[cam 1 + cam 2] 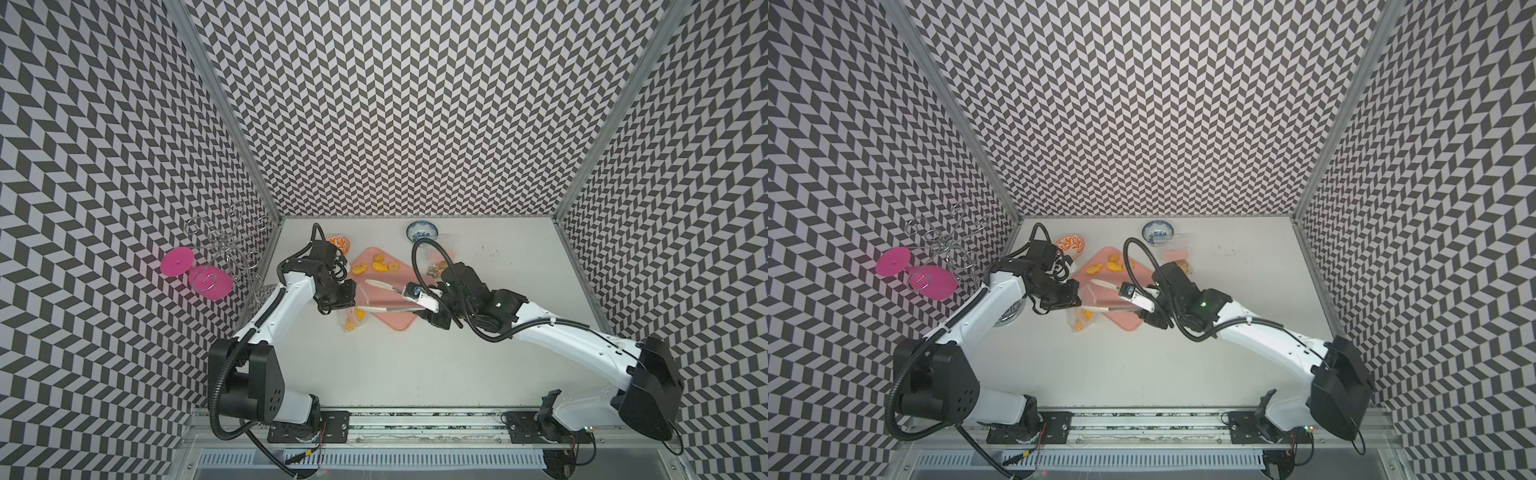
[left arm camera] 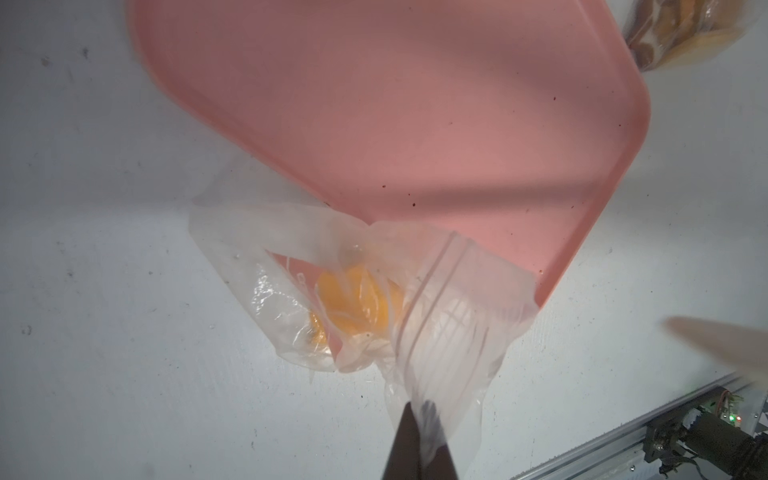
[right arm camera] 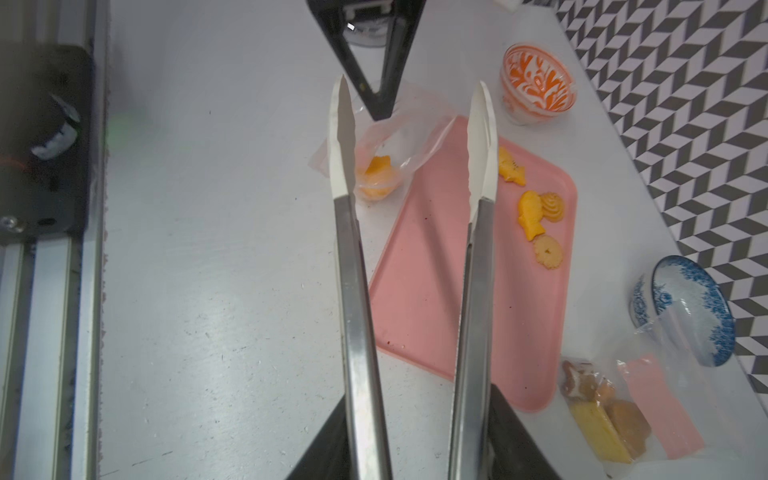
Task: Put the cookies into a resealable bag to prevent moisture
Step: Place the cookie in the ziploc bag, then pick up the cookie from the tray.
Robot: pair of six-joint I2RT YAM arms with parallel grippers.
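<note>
Right gripper (image 3: 417, 419) clamped the tongs (image 3: 357, 291) at the handle end. The blades stood spread, with nothing between the white tips.

Left gripper (image 2: 417, 436) was pinched fully closed on the mouth edge of the resealable bag (image 2: 436, 324). The bag's lower part rested on the bench (image 3: 228, 270) at the pink tray (image 1: 395, 322) corner, with a few orange cookies (image 2: 357, 299) inside.

In a top view the loose cookies (image 1: 378, 266) lay on the tray just above the upper tong tip in the frame. They formed a short row running roughly along the tongs' own line. The bag sat below the lower tip.

I judged the right arm nearer, so the next reach would go up-frame.
</note>
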